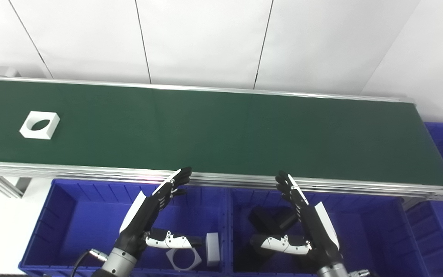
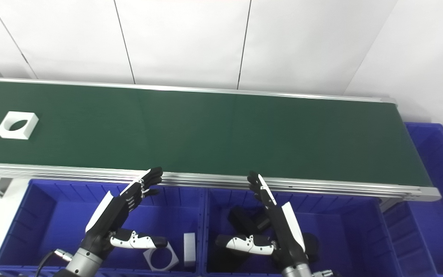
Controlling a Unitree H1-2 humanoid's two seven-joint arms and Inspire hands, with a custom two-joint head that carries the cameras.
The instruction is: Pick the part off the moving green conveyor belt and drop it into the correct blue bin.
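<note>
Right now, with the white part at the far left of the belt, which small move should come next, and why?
Probably move the left hand up and left toward the white part. This part lies alone at the left end of the green belt. Both hands are open and hold nothing. The left hand hovers over the left blue bin, which already holds white pieces, so it seems better placed than the right hand.

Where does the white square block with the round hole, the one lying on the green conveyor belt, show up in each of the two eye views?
Left eye view: white square block with the round hole lies at the far left of the green conveyor belt, mid-height.
Right eye view: the same block sits nearer the picture's left edge.
Shared landmark: the left hand, held open over the left blue bin, right of and below the block in both.
</note>
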